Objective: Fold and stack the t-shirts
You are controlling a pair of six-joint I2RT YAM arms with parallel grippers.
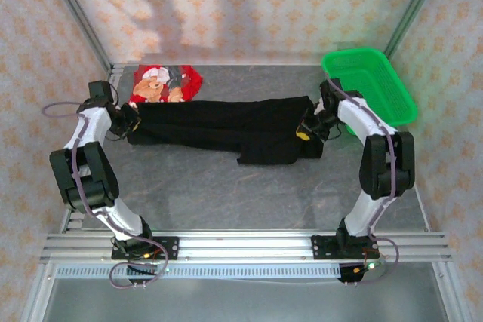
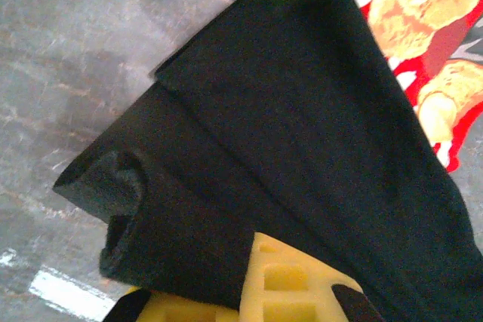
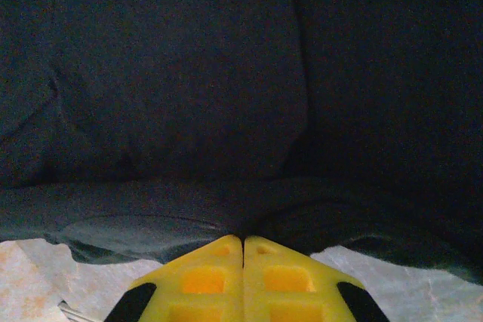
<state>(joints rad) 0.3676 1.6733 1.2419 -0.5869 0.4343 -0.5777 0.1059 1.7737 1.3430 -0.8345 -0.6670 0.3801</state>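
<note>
While the grey marbled bench lies under everything, the large plain black cloth t-shirt is held up off it at both ends as a long folded band strung between the two tools. Just behind and outboard of the right tool stands the green plastic mesh basket. Beyond the left tool, touching the band's far edge, lies the smaller red cloth t-shirt with its tan cartoon print. The left tool is clamped on the black garment's folded end, its yellow fingers half buried in cloth. The right tool's yellow fingers meet tip to tip, pinching the opposite hem.
</note>
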